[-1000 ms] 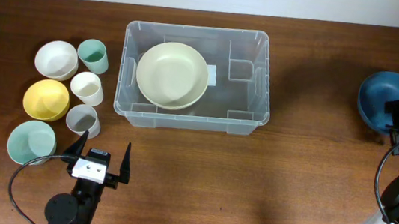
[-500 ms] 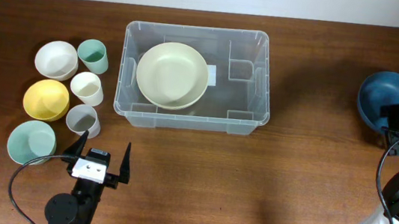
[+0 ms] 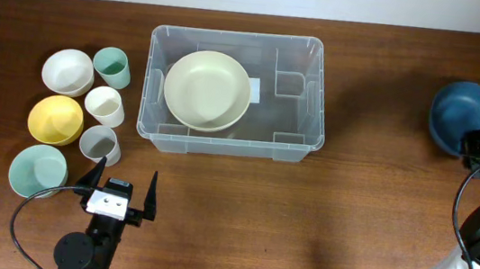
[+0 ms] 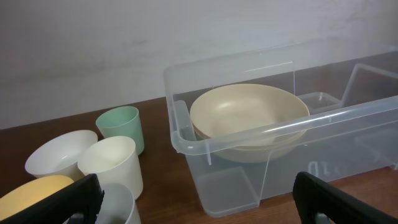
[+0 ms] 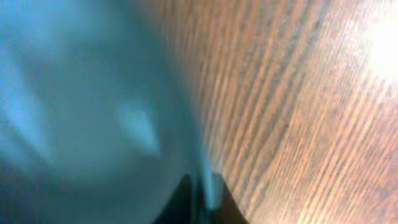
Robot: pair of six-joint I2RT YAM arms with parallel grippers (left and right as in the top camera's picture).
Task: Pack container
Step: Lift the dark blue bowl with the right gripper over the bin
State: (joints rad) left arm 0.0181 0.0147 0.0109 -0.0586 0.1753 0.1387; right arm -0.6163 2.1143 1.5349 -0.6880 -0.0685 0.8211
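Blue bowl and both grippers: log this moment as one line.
right gripper: shut on blue bowl rim | left gripper: open, empty | container: holds cream bowl

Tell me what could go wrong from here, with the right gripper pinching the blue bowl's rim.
1. The right gripper holds the blue bowl only by its thin rim, so it may tilt or slip when lifted.
2. The cream bowl already fills much of the container; the blue bowl might catch on a wall unless nested.

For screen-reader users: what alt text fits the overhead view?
The right gripper pinches a blue bowl at far right. A clear container holds a cream bowl; six cups and bowls sit left, near the open left gripper.
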